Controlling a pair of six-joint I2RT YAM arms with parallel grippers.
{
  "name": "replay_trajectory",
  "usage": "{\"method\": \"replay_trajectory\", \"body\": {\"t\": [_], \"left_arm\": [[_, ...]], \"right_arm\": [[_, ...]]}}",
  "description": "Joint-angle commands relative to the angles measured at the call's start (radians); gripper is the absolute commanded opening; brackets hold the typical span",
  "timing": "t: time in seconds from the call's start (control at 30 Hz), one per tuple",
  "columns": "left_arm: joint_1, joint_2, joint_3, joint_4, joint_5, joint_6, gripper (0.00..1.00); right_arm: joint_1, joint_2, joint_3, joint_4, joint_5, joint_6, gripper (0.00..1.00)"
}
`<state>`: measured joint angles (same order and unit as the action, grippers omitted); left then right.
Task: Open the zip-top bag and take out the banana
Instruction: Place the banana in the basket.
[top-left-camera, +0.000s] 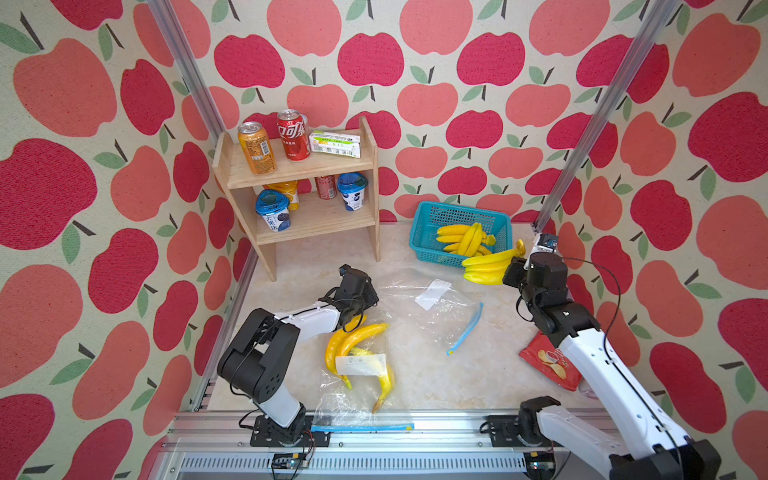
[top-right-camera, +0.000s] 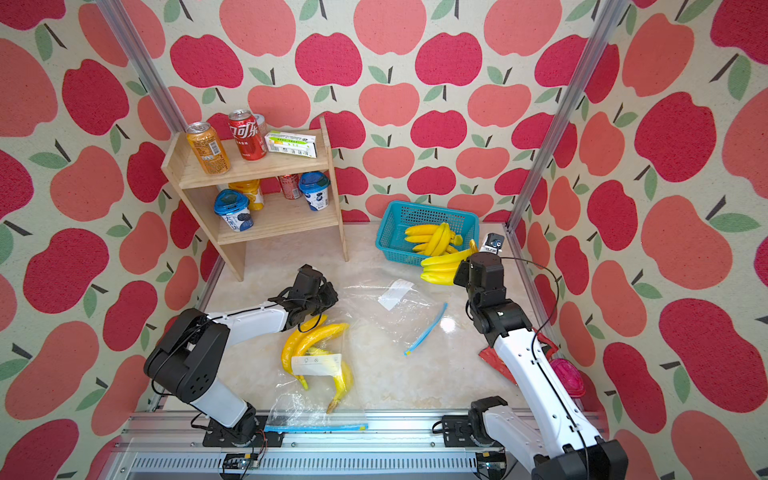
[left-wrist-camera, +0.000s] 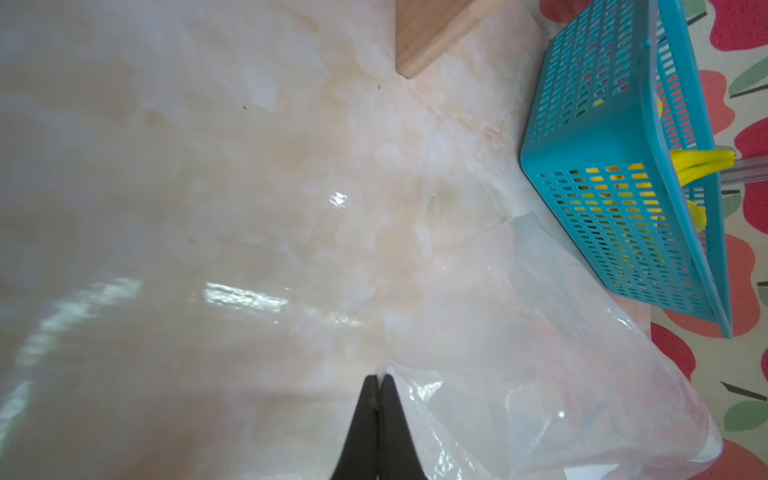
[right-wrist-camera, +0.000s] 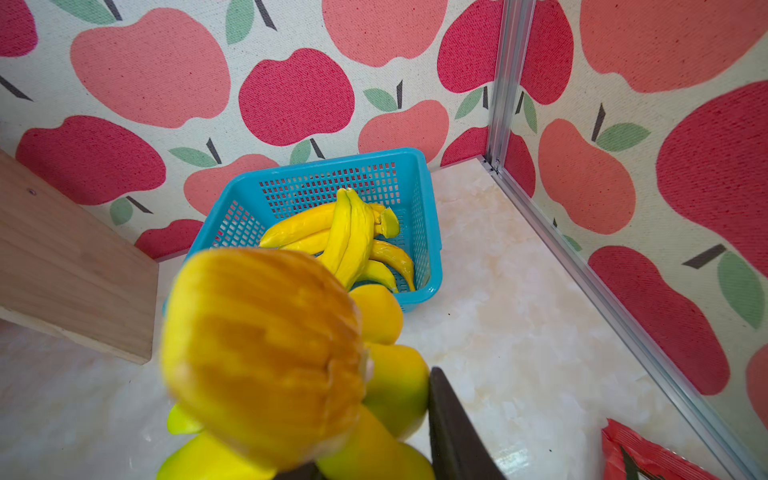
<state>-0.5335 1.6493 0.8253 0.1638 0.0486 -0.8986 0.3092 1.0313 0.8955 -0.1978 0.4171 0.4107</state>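
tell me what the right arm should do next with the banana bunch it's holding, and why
Probably carry the banana bunch a little further, over the blue basket, then lower it in. The right fingers are closed on it, it hangs just short of the basket's near corner, clear of the empty zip-top bag, and another bunch already lies inside.

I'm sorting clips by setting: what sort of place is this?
Probably a staged robot test cell, dressed like a small shop corner: apple-print walls, a left arm and right arm bolted to an aluminium rail, and a wooden shelf stocked with drink cans.
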Motion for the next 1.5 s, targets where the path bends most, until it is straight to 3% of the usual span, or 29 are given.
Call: {"method": "replay_trajectory", "body": {"t": [0.0, 0.13, 0.27, 0.43, 0.7, 0.9, 1.13, 1.27, 1.33, 1.37, 1.47], "left_arm": [[-0.063, 0.077, 0.068, 0.013, -0.009, -0.053, 0.00], [-0.120, 0.146, 0.125, 0.007, -0.042, -0.067, 0.00], [-0.139, 0.186, 0.170, -0.003, -0.061, -0.062, 0.01], [-0.137, 0.227, 0.239, -0.032, -0.059, -0.021, 0.01], [-0.135, 0.251, 0.282, -0.053, -0.046, -0.002, 0.03], [-0.137, 0.266, 0.292, -0.057, -0.031, -0.010, 0.03], [-0.163, 0.310, 0.307, -0.039, -0.009, -0.040, 0.03], [-0.174, 0.317, 0.315, -0.042, -0.004, -0.045, 0.09], [-0.174, 0.306, 0.312, -0.041, -0.006, -0.040, 0.14], [-0.174, 0.295, 0.308, -0.047, -0.012, -0.034, 0.22], [-0.175, 0.247, 0.300, -0.072, -0.047, -0.001, 0.45]], "right_arm": [[-0.022, 0.136, 0.006, 0.268, -0.046, 0.081, 0.09], [-0.035, 0.332, 0.093, 0.403, -0.042, 0.043, 0.08], [-0.065, 0.473, 0.188, 0.447, -0.083, 0.087, 0.08], [-0.074, 0.655, 0.258, 0.588, -0.019, 0.123, 0.12], [-0.087, 0.953, 0.568, 0.461, -0.038, 0.124, 0.12], [-0.094, 1.018, 0.615, 0.412, -0.040, 0.112, 0.13], [-0.098, 0.945, 0.512, 0.430, -0.099, 0.161, 0.14], [-0.090, 0.942, 0.527, 0.364, -0.116, 0.146, 0.32], [-0.088, 0.945, 0.533, 0.346, -0.112, 0.139, 0.55], [-0.088, 0.940, 0.529, 0.343, -0.110, 0.140, 0.67], [-0.087, 0.893, 0.483, 0.402, -0.127, 0.135, 0.78]]}}
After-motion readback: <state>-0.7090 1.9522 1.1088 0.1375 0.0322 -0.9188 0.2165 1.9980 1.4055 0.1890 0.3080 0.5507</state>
